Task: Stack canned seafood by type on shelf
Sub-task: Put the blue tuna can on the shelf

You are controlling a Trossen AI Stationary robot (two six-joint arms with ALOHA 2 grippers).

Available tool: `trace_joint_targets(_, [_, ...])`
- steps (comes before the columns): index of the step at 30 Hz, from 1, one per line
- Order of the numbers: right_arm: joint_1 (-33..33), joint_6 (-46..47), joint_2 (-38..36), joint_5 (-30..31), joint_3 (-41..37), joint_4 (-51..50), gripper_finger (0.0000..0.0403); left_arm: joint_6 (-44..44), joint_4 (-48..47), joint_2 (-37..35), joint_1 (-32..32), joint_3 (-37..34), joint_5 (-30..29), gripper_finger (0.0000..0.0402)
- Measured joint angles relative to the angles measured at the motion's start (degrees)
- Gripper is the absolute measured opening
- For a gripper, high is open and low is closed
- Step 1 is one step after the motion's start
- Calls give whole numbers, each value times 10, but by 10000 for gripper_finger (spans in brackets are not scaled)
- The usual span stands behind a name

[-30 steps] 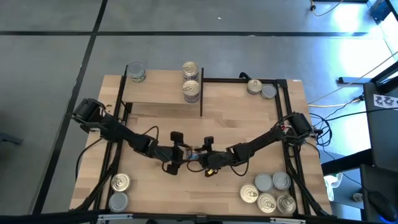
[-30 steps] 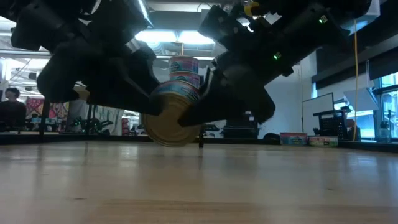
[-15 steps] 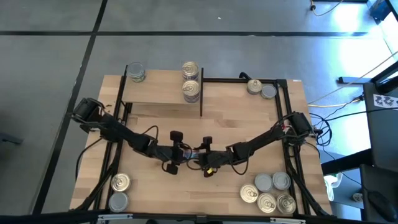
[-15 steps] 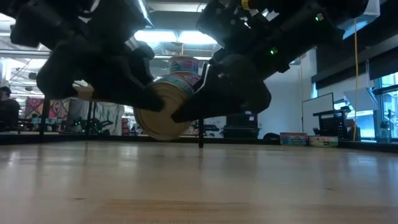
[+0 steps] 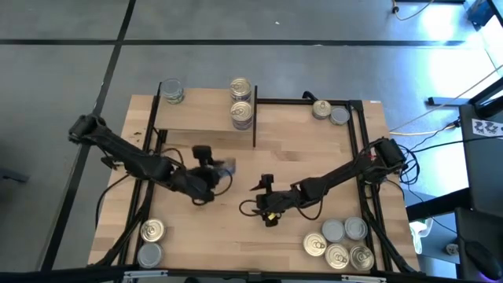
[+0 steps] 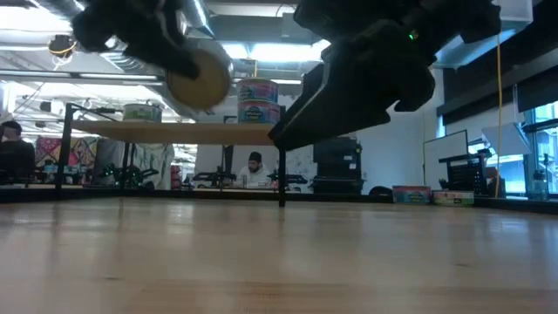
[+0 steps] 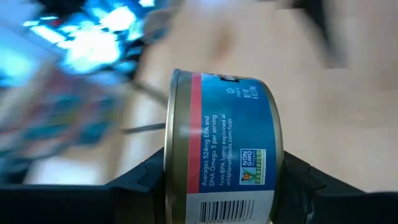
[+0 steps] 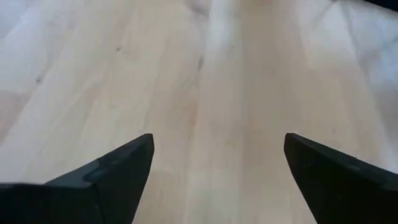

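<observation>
A tin of canned seafood [image 7: 230, 143] with a blue label and a red band is up in the air over the table's middle left, and my left gripper [image 5: 218, 173] is shut on it. In the low view the tin [image 6: 199, 78] shows one gold flat end, at about the height of the shelf. My right gripper [image 5: 264, 201] stands open just right of the table's middle, with only bare wood between its fingers [image 8: 112, 177]. The shelf [image 5: 196, 118] at the far left carries one tin [image 5: 171, 92] at its left end and stacked tins [image 5: 241, 102] at its right end. My left gripper pinches the tin by its two flat ends [image 7: 168, 177], one finger [image 7: 137, 183] on each end. The tin lies on its side across the fingers, label outward. It hangs clear of the table.
Two tins [image 5: 150, 242] lie at the near left corner and several [image 5: 339, 242] at the near right. Two more [image 5: 329, 112] sit at the far right. A black frame [image 5: 363, 157] runs along the table's sides, and a black post [image 5: 255, 126] stands at the shelf's right end.
My left gripper has taken the tin over from my right gripper, risen with it and gone toward the table's left and far side. The tin, low over the table's middle before, now hangs at shelf height. My right gripper has let go and lifted slightly.
</observation>
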Motion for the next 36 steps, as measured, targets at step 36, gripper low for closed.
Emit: trace_joint_targets(36, [8, 0, 25, -2, 0, 8, 353, 206, 0, 28, 369, 32, -21, 189])
